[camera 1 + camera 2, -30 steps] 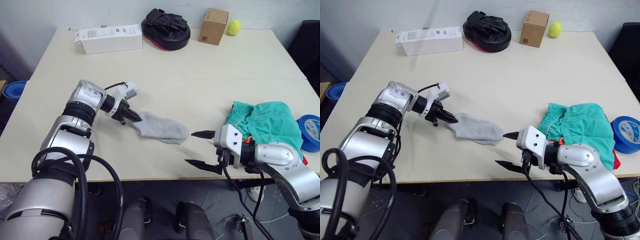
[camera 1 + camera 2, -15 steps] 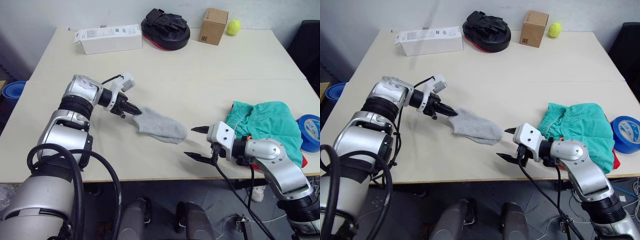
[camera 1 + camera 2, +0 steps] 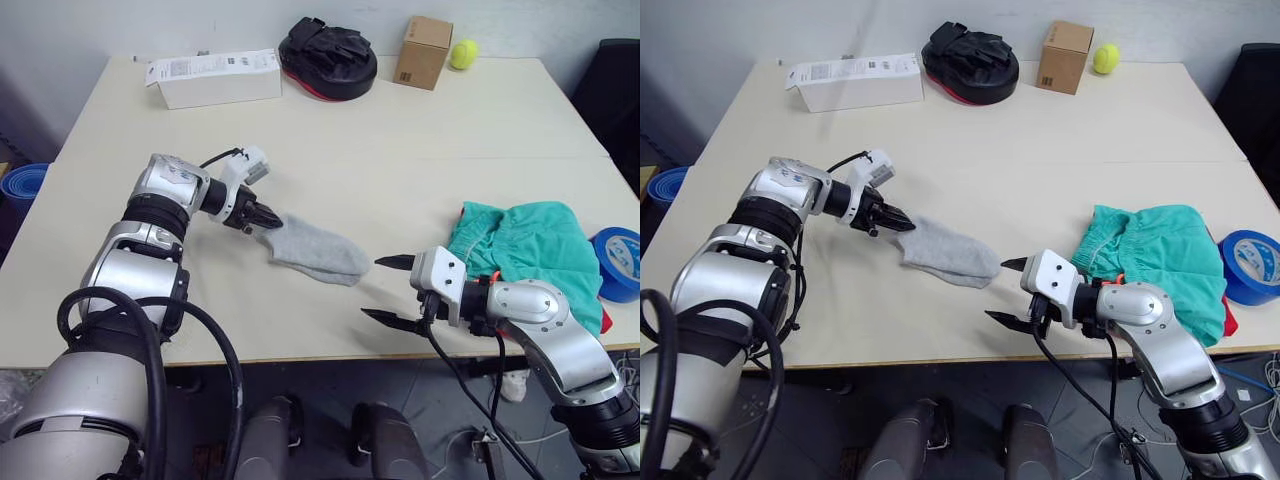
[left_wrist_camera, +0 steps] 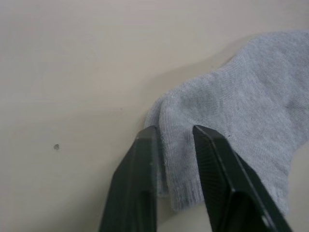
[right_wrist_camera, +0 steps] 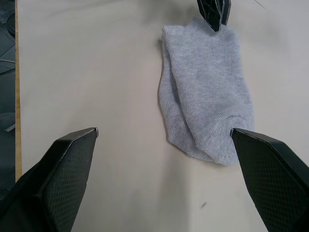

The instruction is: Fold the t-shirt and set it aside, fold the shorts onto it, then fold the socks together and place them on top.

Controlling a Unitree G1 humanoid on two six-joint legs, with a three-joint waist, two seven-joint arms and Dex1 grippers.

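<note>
Left claw [image 3: 268, 217] slightly open at the cuff end of the grey socks [image 3: 316, 253], lying flat near the front edge of the surface [image 3: 400, 150]. Right claw [image 3: 384, 292] spread wide, just off the socks' toe end, touching nothing. Teal shorts [image 3: 530, 246] heaped over the red t-shirt [image 3: 606, 322] near the front right corner.

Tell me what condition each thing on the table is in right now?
socks: flat, stacked, one end at the slightly open left gripper.
right gripper: open, near the socks' toe end.
shorts: folded, on the red t-shirt.
cardboard box: closed, upright.
tape roll: lying flat.
</note>
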